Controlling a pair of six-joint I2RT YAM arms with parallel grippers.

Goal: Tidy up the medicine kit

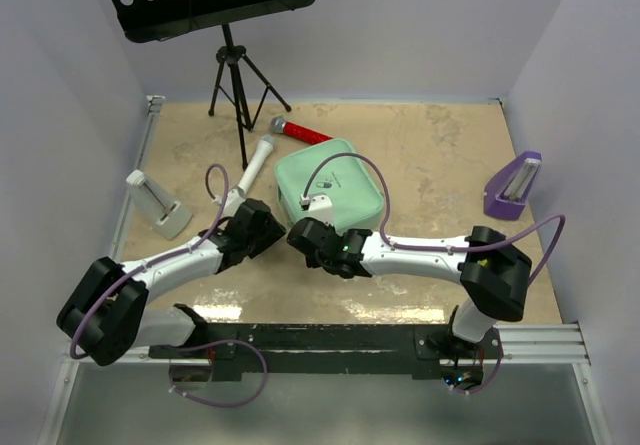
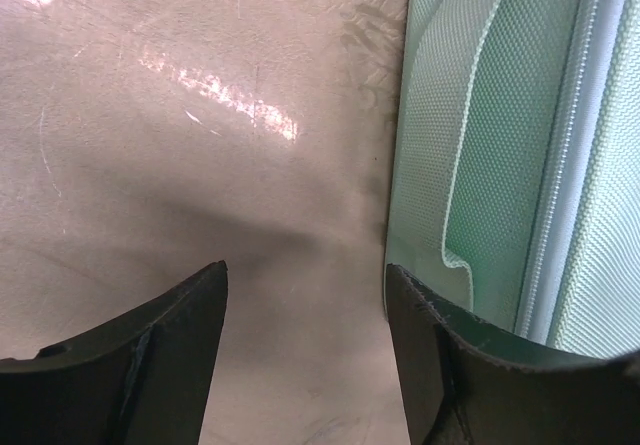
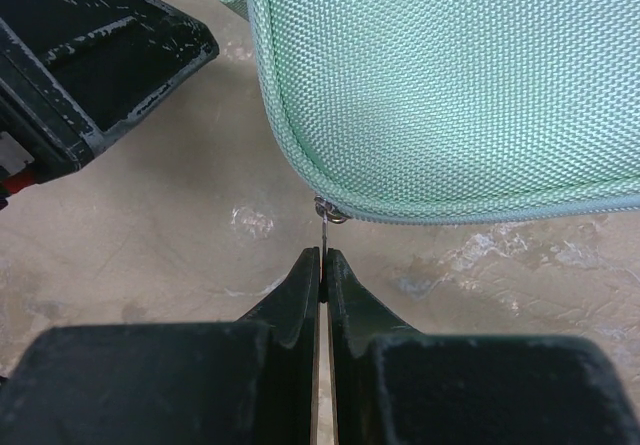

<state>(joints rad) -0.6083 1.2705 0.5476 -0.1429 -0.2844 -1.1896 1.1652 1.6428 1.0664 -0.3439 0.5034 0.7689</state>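
Closest to my right wrist lens, the right pincer (image 3: pixel 322 257) is clenched on the thin metal zipper pull (image 3: pixel 322 233). The pull hangs from a rounded corner of the medicine kit (image 3: pixel 450 85), which is a mint-green woven pouch. From above I see the kit lying flat near the middle of the counter (image 1: pixel 450 155), just beyond both wrists. My left pincer (image 2: pixel 305 275) is released, with bare counter showing between its spread fingers. One finger (image 2: pixel 440 365) sits at the kit's edge beside the zipper line, though I cannot tell if it touches. A purple stand (image 1: pixel 513 187) sits well apart on the right, and a grey stand (image 1: pixel 157 205) on the left.
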